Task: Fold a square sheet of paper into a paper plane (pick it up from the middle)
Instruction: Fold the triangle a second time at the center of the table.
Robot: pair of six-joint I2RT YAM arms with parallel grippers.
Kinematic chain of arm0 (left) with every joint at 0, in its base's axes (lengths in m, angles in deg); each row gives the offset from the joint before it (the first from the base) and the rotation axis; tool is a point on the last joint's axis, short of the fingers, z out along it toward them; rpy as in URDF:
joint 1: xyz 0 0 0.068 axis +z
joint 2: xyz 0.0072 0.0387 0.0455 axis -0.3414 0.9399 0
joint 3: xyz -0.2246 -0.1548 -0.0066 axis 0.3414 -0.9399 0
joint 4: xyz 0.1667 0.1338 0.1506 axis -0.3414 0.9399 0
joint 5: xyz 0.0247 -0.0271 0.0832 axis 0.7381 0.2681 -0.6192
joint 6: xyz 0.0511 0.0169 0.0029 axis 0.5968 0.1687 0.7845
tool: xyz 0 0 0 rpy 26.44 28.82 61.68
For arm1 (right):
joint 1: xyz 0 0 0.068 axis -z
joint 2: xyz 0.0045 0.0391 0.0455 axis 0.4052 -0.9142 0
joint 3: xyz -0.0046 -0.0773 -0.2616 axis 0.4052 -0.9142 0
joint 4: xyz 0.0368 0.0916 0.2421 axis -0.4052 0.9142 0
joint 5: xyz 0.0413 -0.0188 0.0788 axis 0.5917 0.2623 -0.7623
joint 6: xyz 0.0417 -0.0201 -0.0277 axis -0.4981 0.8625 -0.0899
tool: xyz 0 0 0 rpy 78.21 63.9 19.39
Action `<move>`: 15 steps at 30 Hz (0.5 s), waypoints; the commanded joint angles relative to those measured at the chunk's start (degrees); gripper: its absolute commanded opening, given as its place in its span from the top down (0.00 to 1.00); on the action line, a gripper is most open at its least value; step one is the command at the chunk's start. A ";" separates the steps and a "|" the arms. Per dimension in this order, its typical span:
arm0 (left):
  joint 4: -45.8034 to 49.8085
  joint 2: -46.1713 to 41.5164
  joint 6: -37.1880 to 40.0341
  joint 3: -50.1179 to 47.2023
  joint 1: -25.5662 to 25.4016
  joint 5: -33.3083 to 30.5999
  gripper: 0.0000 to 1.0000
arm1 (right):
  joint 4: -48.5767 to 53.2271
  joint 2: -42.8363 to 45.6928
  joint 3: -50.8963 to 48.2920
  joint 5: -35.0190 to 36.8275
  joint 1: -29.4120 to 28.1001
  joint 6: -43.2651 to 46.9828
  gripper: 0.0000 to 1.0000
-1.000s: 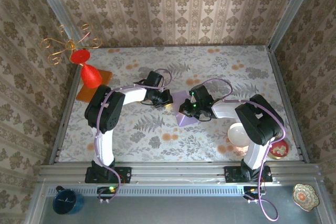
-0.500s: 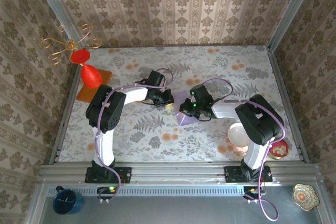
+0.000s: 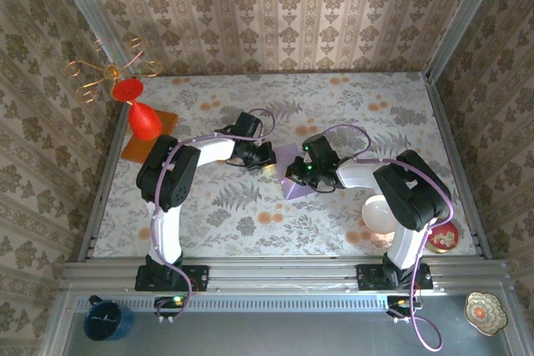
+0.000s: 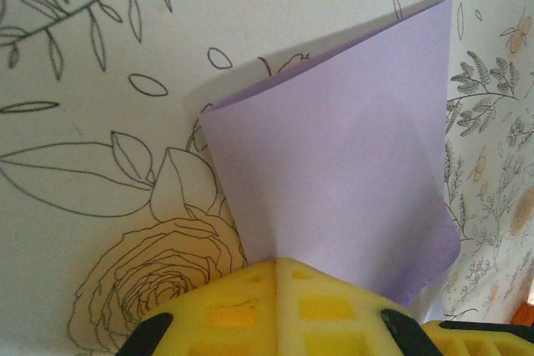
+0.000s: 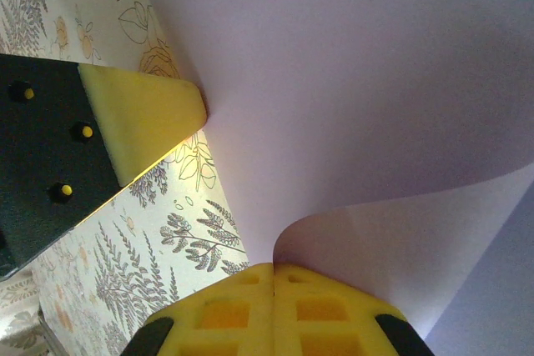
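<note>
- Two claws are closed on one thing: the left claw (image 4: 278,283) is clamped, pads together, on one edge of the square sheet of paper (image 4: 350,147), and the right claw (image 5: 274,288) is pinched shut on another part of the same sheet.
- The sheet is held near the middle of the desk (image 3: 209,214), partly raised off the cloth. In the top view the left claw is brought in from 9 o'clock and the right claw from 3 o'clock, with the two close together over the paper.
- An early fold is judged to be in hand. The sheet appears doubled over in the left wrist view and is bent into a soft, open curl in the right wrist view. No narrow pointed dart has been formed yet.
- For the next move, the free edges would need to be brought level, the curl laid down on the desk and the bend pressed into a sharp crease. Care would be needed so that the thin sheet is not torn or skewed between the two grips.
- The paper is thin, pale lilac, matt and unmarked, with straight edges and crisp corners. It bends easily where it is unsupported.
- The pads (image 4: 225,314) are yellow and moulded in a waffle grid, set on black fingers. The desk is covered in a pale cloth printed with outlined leaves and flowers.
</note>
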 commanded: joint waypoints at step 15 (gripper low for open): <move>4.75 2.00 1.62 -0.46 -0.45 -2.43 0.92 | 0.31 -1.84 -0.57 -0.07 -0.33 0.03 1.00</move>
